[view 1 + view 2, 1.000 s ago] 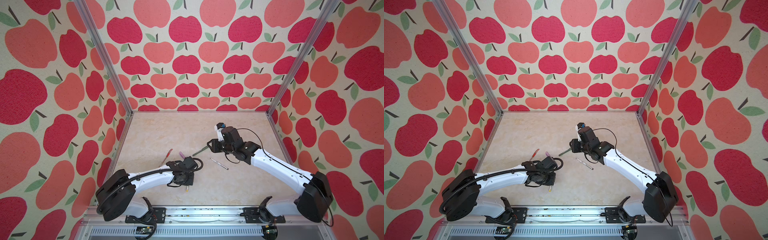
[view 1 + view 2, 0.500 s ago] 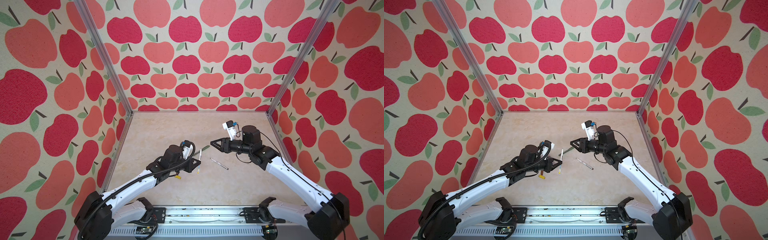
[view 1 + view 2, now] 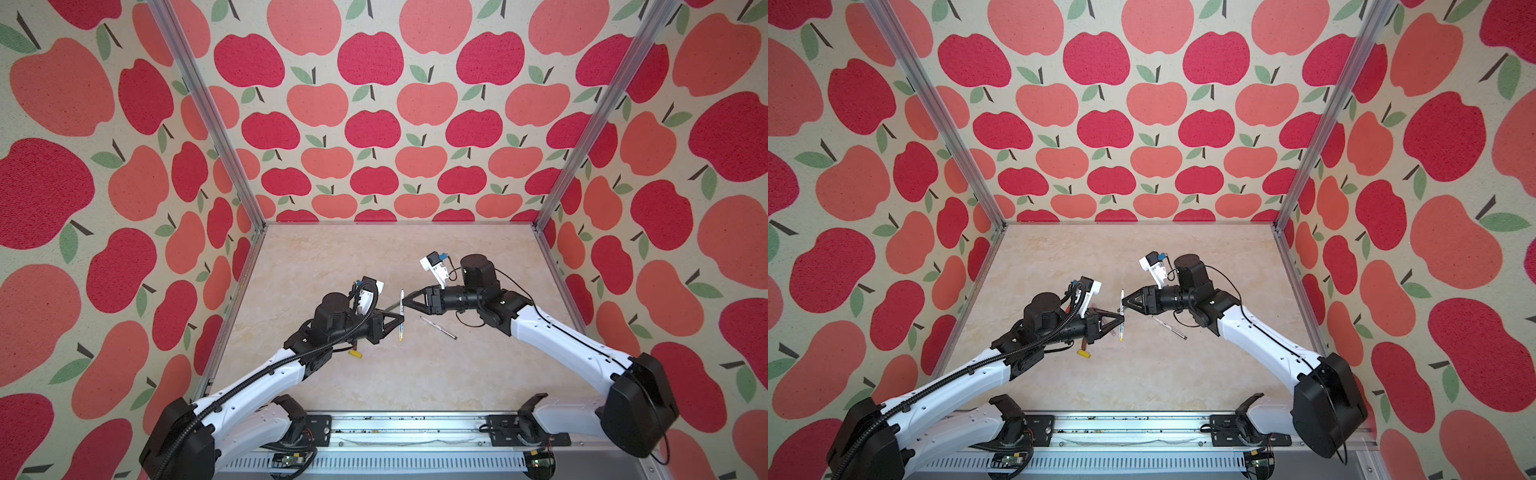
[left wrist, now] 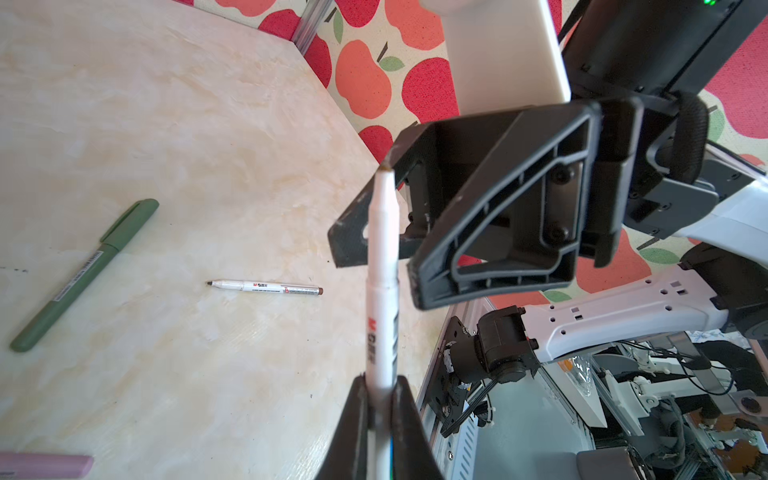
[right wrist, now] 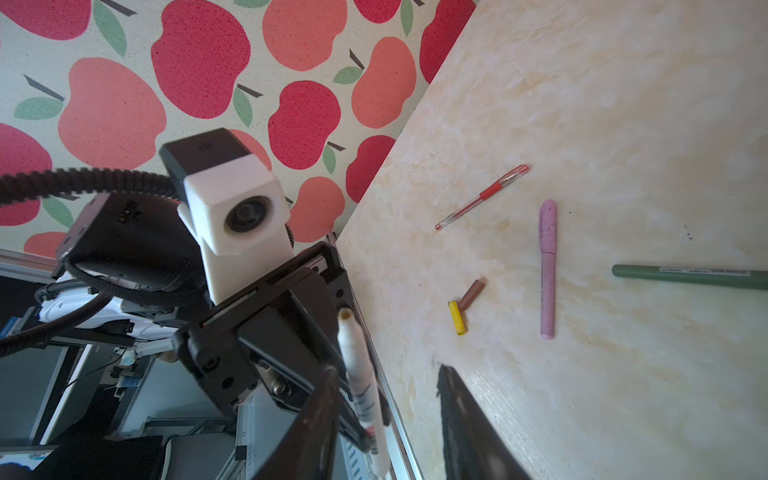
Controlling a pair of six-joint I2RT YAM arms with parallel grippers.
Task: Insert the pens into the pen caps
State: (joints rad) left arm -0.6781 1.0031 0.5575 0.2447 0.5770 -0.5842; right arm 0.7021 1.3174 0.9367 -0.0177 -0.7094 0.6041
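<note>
**Two Grippers, One Pen: Alignment Check**

One white pen [image 4: 382, 257] hangs in the air between the arms. The left gripper [image 4: 380, 382] is clamped on its shaft near mid-length. The pen's long axis runs crosswise to both grippers, which face each other tip to tip. In both top views the nib end points toward the back wall.

The right gripper [image 5: 386, 370] is open. Its jaws straddle the nib half, with the shaft close against one jaw and a clear gap to the other. Contact cannot be confirmed.

Two loose caps lie on the table [image 3: 415, 374] below the left arm: the yellow cap [image 3: 355, 354] and the brown cap [image 5: 473, 293], which appear to touch at one end. The left arm is the nearer to them. The pen shows yellow at its rear end, so the yellow cap is the probable match.

The nib points away from both caps, so capping calls for bringing nib and cap mouth into line.
</note>
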